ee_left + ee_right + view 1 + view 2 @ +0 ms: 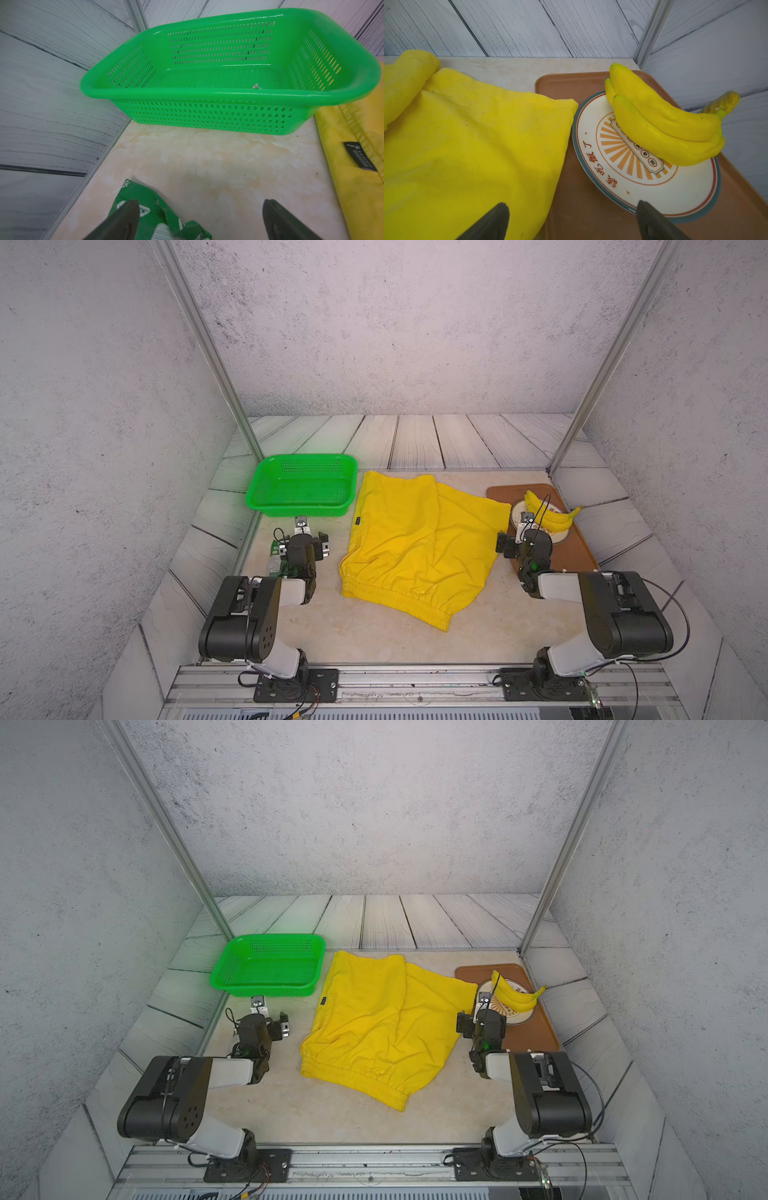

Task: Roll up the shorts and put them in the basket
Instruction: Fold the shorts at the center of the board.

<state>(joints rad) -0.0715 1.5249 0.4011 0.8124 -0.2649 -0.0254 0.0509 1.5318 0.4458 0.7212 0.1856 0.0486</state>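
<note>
Shorts [419, 543] are lying unrolled mid-frame in a top view; you're hovering left gripper [200, 204] and right gripper [573, 204] either side, both spread, gripping nothing.

**Chinese lettering on the plate, little else legible**

Orange Chinese characters curve along the rim of the plate [643, 187]. Three read 吃飯了, and a fourth beside them is unclear. Circled characters on its centre banner are too small to read. The black tag [360, 155] on the shorts [363, 203] and the green packet [149, 207] carry illegible white print.
</note>
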